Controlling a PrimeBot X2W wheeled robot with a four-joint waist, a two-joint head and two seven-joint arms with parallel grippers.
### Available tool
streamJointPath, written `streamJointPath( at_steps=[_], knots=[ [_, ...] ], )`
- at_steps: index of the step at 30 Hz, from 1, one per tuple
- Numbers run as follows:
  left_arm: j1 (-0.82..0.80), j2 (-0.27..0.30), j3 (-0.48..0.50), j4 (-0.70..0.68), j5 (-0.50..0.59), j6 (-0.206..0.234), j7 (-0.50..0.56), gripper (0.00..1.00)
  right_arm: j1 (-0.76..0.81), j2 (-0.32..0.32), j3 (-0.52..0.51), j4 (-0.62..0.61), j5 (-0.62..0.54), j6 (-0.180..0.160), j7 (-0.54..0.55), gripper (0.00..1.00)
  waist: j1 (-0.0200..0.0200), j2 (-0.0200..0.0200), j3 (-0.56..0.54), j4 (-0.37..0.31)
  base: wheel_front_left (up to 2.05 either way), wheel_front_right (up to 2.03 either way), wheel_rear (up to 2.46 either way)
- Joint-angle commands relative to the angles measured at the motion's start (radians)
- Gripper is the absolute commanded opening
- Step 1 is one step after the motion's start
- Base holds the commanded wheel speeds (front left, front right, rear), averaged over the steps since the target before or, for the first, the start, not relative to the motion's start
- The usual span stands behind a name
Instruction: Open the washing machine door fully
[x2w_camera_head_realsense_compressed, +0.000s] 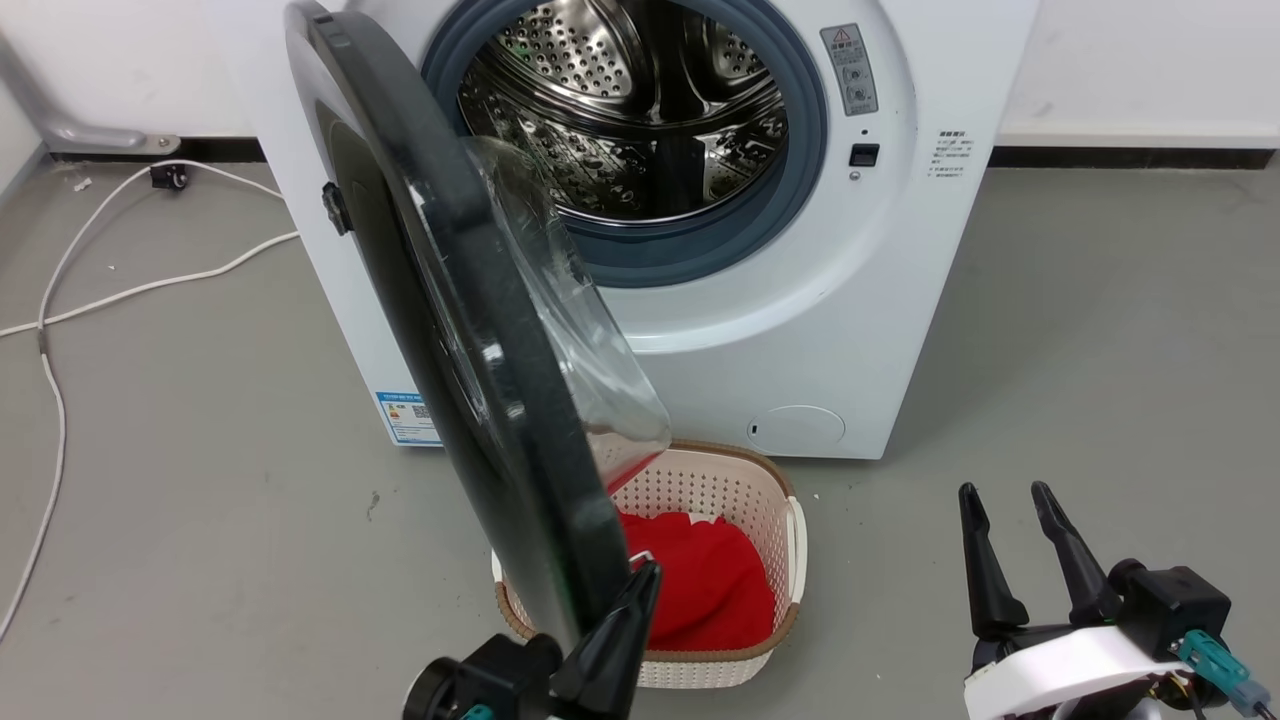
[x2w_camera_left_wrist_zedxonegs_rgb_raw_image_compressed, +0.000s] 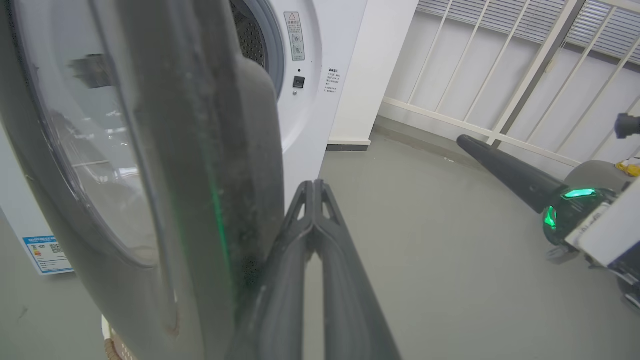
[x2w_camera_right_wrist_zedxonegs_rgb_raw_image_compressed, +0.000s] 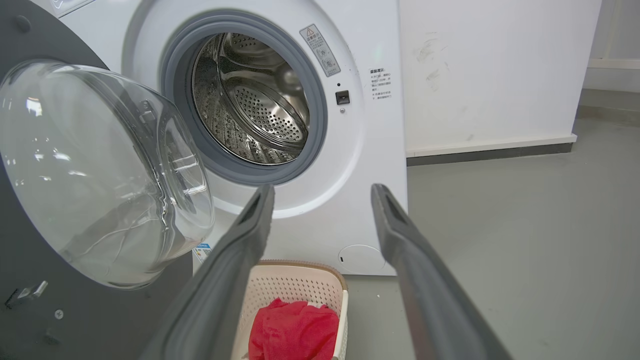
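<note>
The washing machine door, a black disc with a bulging glass bowl, stands swung out from the white washing machine, roughly edge-on to my head view. The steel drum lies exposed. My left gripper is shut with nothing between its fingers, and it rests against the inner side of the door's lower rim. In the left wrist view the shut gripper lies along the door's edge. My right gripper is open at the lower right, away from the door. In the right wrist view this gripper points at the machine front, with the door at the left.
A cream laundry basket with a red cloth sits on the floor under the door. White cables trail over the grey floor at the left. A small round white flap sits low on the machine. White railing stands to the right.
</note>
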Motion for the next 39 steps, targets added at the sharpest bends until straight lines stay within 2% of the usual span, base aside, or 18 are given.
streamJointPath(
  at_steps=[1, 9, 23, 31, 39],
  knots=[
    [0.013, 0.027, 0.031, 0.001, 0.005, 0.027, 0.002, 0.00, 0.012, 0.003, 0.002, 0.005, 0.007, 0.000, -0.002, 1.00, 0.0000, -0.0001, -0.004, 0.002, 0.00, 0.00, 0.00],
    [0.096, 0.056, 0.048, -0.071, 0.025, 0.076, -0.022, 0.00, 0.035, 0.003, -0.017, 0.011, 0.011, 0.000, -0.002, 1.00, 0.0000, -0.0001, -0.021, 0.041, 0.00, 0.00, 0.00],
    [0.190, 0.092, 0.153, -0.160, 0.026, 0.169, -0.047, 0.00, 0.037, 0.002, -0.030, 0.011, 0.019, 0.000, -0.002, 1.00, 0.0000, -0.0001, -0.018, 0.197, 0.00, 0.00, 0.00],
    [0.154, 0.131, 0.300, -0.114, -0.028, 0.154, -0.052, 0.00, 0.018, 0.002, -0.027, 0.002, 0.015, 0.000, -0.002, 1.00, 0.0000, -0.0001, -0.003, 0.243, 0.00, 0.00, 0.00],
    [0.061, 0.168, 0.502, 0.019, -0.054, 0.111, -0.053, 0.00, 0.011, 0.002, -0.024, 0.012, 0.008, 0.000, -0.002, 1.00, 0.0000, -0.0001, 0.007, 0.228, 0.00, 0.00, 0.00]
  ],
)
